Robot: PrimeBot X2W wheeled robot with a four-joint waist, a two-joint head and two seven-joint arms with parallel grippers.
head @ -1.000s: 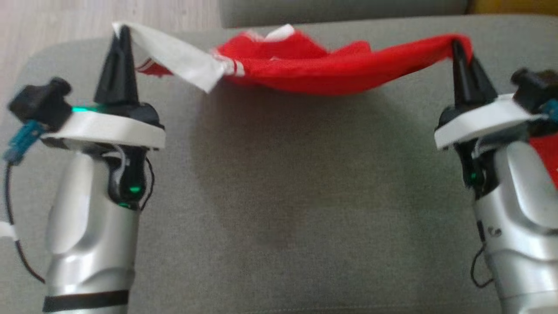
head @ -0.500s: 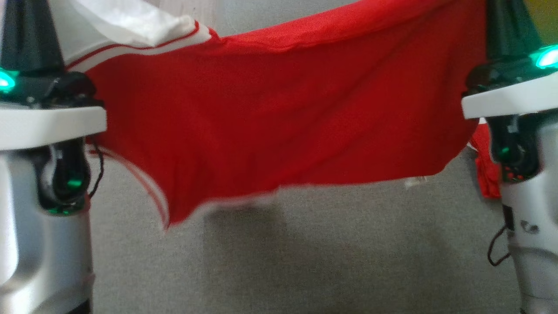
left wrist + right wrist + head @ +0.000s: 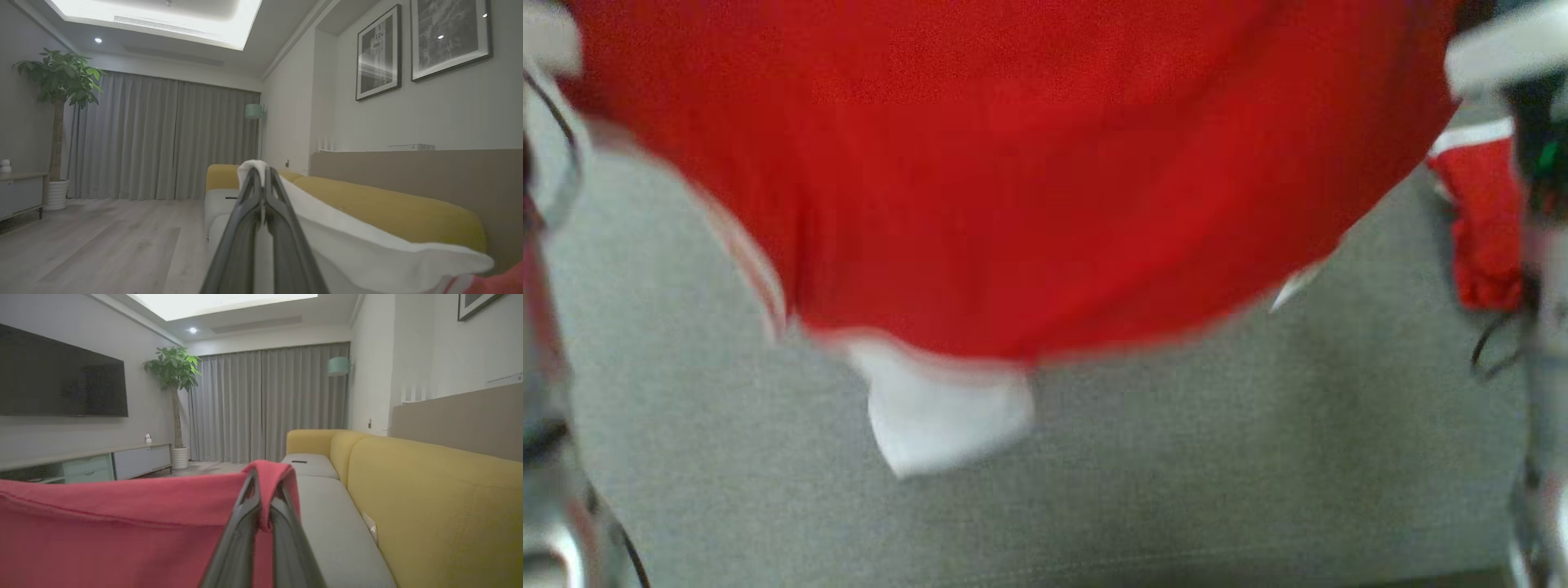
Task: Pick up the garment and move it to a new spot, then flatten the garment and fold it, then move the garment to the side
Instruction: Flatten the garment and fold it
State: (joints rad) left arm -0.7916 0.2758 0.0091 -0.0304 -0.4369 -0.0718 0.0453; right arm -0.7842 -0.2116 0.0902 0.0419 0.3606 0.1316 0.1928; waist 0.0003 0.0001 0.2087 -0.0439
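Note:
The garment [image 3: 1013, 163] is red with white trim and hangs spread wide above the grey seat [image 3: 1176, 457], blurred. A white sleeve [image 3: 943, 416] dangles under its lower edge, and a separate red garment lies on the seat by my right arm. In the left wrist view my left gripper [image 3: 261, 173] is shut on the garment's white part [image 3: 367, 249], which stretches off to the right. In the right wrist view my right gripper [image 3: 263, 482] is shut on a red edge of the garment [image 3: 122, 522], which runs taut to the left. Both hold it in the air.
A yellow sofa back [image 3: 441, 498] rises behind the grey seat cushions [image 3: 339, 522]. Wooden floor [image 3: 102, 237] lies to the seat's side. Across the room stand a potted plant [image 3: 175, 375], a low cabinet [image 3: 102, 463], a wall television [image 3: 61, 375] and grey curtains [image 3: 163, 139].
Both arms have lifted the garment from low over the seat up close to the head camera. It has opened into a wide hanging sheet, and the white sleeve has swung down below it.

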